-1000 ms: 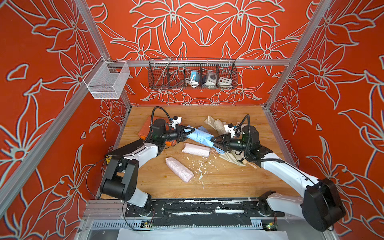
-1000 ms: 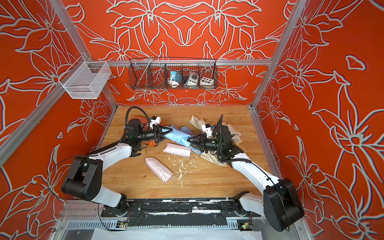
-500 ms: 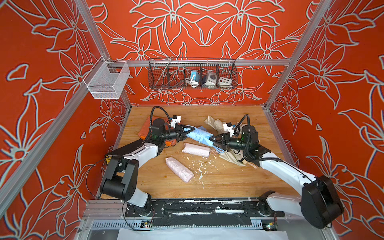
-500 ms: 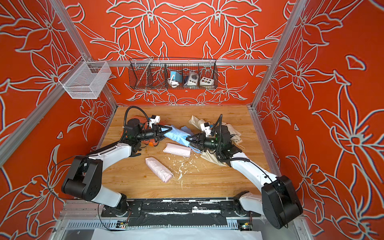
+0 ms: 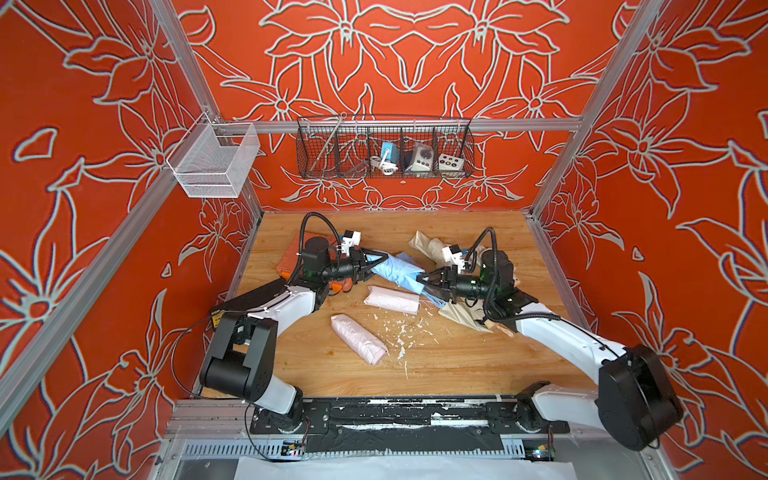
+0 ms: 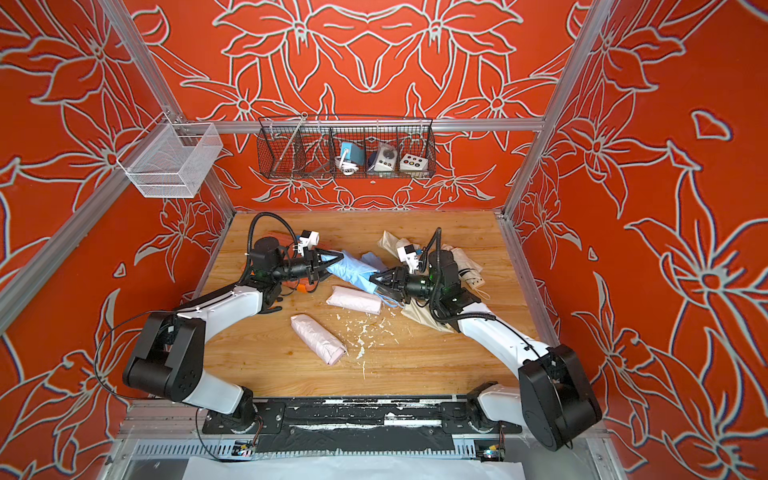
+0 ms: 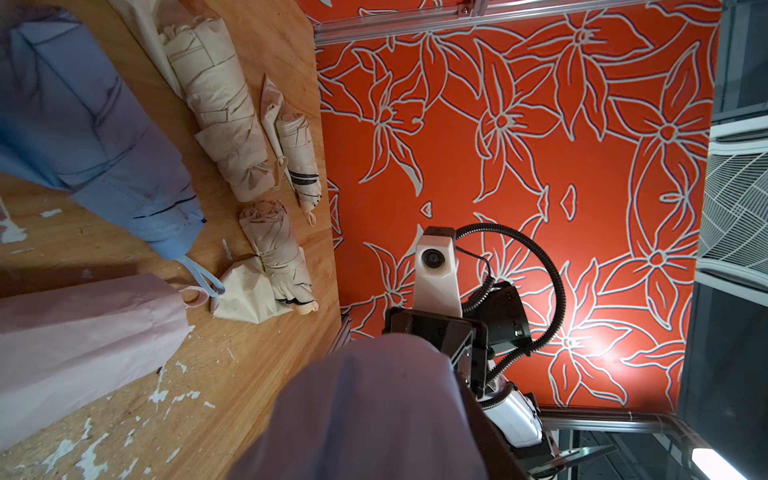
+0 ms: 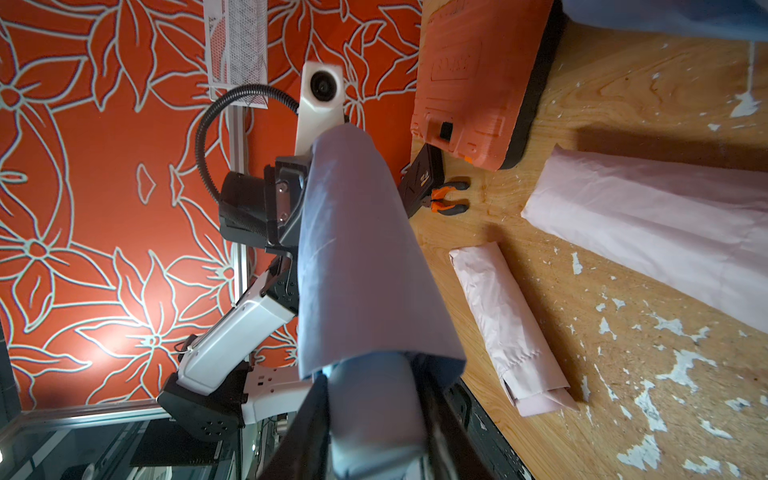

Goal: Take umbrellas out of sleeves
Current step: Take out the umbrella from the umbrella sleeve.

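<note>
Right wrist view | step: unsheathing | right claw (image 8: 372,388) pinches blue umbrella (image 8: 374,428) poking from blue sleeve (image 8: 353,249) over bench (image 5: 457,357) | left claw (image 5: 376,261) at sleeve's far end, grip unclear | next, likely: secure sleeve, draw apart

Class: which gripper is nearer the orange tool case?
Left. The left gripper sits just past the orange tool case, at one end of the blue umbrella. The right gripper clamps the umbrella's other end, farther from the case.
</note>
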You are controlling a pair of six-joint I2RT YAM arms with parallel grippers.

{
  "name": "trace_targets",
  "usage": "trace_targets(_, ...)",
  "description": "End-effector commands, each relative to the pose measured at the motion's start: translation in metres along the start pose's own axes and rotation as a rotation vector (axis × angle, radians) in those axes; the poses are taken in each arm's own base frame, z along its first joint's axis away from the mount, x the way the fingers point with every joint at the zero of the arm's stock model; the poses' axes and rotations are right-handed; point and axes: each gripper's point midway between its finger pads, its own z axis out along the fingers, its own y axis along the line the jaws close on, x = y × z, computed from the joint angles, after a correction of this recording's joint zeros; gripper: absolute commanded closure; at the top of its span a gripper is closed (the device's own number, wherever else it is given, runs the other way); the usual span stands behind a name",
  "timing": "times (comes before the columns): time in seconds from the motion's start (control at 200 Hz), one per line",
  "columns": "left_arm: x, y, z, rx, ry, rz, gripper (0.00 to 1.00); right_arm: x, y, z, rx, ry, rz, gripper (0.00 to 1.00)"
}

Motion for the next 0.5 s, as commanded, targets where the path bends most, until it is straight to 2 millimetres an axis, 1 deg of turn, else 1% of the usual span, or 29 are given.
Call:
trace_targets(0.0,0.013,-0.004,0.003,0.013,0.071,0.03,0.45,0.006,0.018,0.003,-0.033,0.036,-0.066,0.97)
trace_targets(0.085,0.01,-0.002,-0.001,0.004,0.065,0.036,0.37,0.007,0.017,0.001,-0.025,0.035,-0.066,0.99)
trace_targets(0.175,0.009,0.0,-0.004,-0.006,0.063,0.043,0.34,0.007,0.015,-0.001,-0.013,0.033,-0.063,1.0)
trace_targets(0.295,0.01,-0.003,-0.005,-0.009,0.072,0.059,0.35,0.004,0.012,-0.004,0.009,0.034,-0.066,1.0)
trace_targets(0.495,0.011,-0.006,-0.01,-0.02,0.083,0.094,0.39,-0.001,0.008,-0.013,0.04,0.033,-0.061,1.0)
